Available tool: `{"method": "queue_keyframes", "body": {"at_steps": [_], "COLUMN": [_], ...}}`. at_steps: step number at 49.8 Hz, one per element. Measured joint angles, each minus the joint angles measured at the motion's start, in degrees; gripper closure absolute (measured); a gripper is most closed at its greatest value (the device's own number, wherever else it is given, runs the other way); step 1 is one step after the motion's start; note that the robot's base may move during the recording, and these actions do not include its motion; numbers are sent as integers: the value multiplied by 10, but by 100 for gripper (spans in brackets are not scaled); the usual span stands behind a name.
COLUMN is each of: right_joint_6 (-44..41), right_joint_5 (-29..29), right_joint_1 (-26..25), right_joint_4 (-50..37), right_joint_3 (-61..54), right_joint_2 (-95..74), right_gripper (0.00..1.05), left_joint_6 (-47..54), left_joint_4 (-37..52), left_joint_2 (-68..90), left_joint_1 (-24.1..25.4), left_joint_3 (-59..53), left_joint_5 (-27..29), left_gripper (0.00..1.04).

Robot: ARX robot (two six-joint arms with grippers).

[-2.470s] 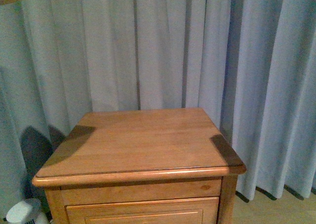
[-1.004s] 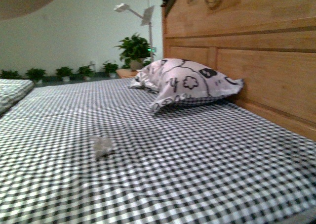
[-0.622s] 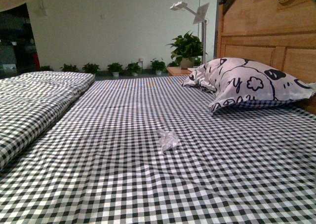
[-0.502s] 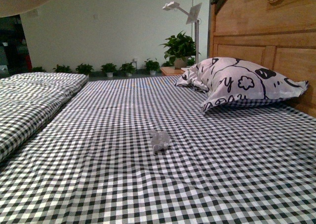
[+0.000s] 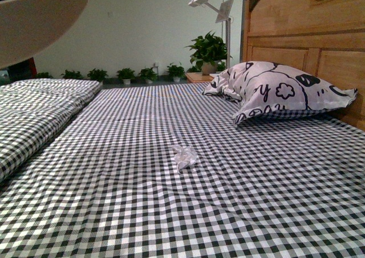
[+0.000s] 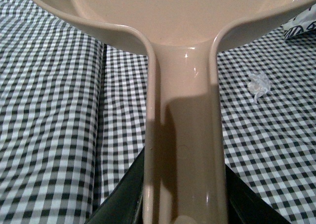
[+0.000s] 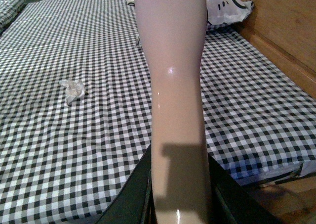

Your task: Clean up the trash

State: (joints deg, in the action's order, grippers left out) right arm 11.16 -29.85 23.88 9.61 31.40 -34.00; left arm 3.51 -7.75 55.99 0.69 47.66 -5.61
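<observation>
The trash (image 5: 183,155) is a small crumpled white wad lying on the black-and-white checked bed (image 5: 114,201), near its middle. It also shows in the left wrist view (image 6: 258,84) and the right wrist view (image 7: 72,89). My left gripper (image 6: 185,204) is shut on the handle of the beige dustpan (image 6: 185,16), held above the bed; its pan edge shows at the front view's top left (image 5: 40,24). My right gripper (image 7: 180,204) is shut on the pale brush handle (image 7: 173,61), held above the bed, right of the trash. The brush head is out of view.
A large white pillow (image 5: 279,90) with black cartoon print leans against the wooden headboard (image 5: 308,30) at the right. A folded checked quilt (image 5: 34,107) lies along the left. Potted plants (image 5: 208,50) and a lamp stand beyond the bed. The bed's near edge shows in the right wrist view (image 7: 276,164).
The view swung from a wooden nightstand and curtain round to the bed. Over the last half second the dustpan edge has come further into the top left; the trash stays in place.
</observation>
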Motion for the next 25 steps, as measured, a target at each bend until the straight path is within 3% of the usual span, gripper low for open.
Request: {"method": "queue_keyframes", "body": {"at_steps": [14, 25], "right_joint_6": [0, 0], "right_joint_5": [0, 0], "right_joint_1": [0, 0], "right_joint_4": [0, 0], "right_joint_3": [0, 0], "right_joint_2": [0, 0], "right_gripper": [84, 84], "left_joint_6": [96, 209], "left_joint_4": [0, -49], "left_joint_2": [96, 178], "left_joint_1": [3, 7], "left_joint_3": [69, 111], "left_joint_5": [-87, -150], "left_gripper": [79, 79]}}
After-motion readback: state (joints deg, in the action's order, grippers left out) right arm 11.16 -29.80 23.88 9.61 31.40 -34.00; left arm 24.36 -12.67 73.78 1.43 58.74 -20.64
